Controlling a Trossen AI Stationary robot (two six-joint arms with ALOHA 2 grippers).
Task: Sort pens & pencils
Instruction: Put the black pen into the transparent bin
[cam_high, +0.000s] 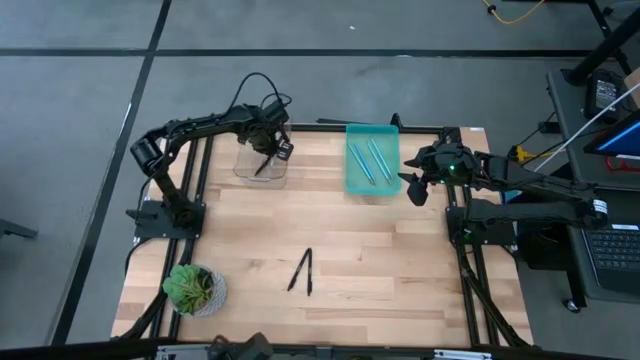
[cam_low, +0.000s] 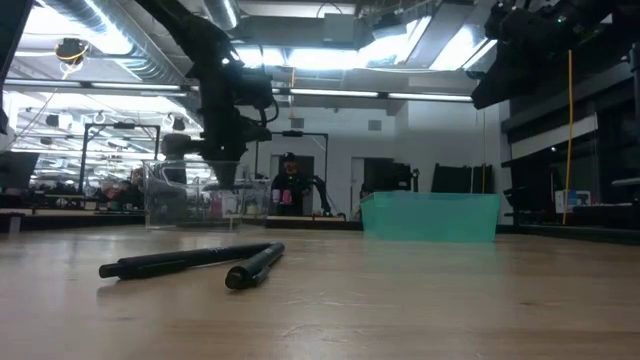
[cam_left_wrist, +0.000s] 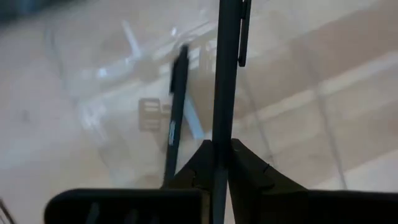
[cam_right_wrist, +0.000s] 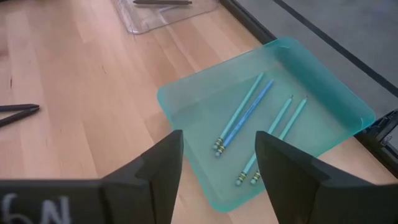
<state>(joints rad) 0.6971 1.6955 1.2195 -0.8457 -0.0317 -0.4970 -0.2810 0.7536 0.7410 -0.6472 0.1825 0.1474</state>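
My left gripper (cam_high: 268, 150) stands over a clear tray (cam_high: 250, 172) at the table's far left, shut on a black pen (cam_left_wrist: 225, 81). A second black pen (cam_left_wrist: 176, 106) lies on the tray's floor. Two more black pens (cam_high: 301, 271) lie on the bare wood near the table's middle front, meeting at one end. Several light blue pencils (cam_right_wrist: 245, 118) lie flat in a teal tray (cam_right_wrist: 311, 68) at the far right. My right gripper (cam_right_wrist: 219, 137) hovers open above the near right side of that tray, touching nothing. My left gripper pinches the black pen's shaft (cam_left_wrist: 221, 134) between its two fingers. The fingers point steeply down, and the pen runs along them. Its clip end (cam_left_wrist: 242, 37) sticks out beyond the fingertips, down into the clear tray. I cannot tell whether that end touches the tray's floor.
A small potted plant (cam_high: 195, 290) stands at the table's near left corner. Between the two trays and the loose pens lies open wood (cam_high: 400, 260). Black frame rails (cam_high: 455, 215) run along the table's left and right sides.
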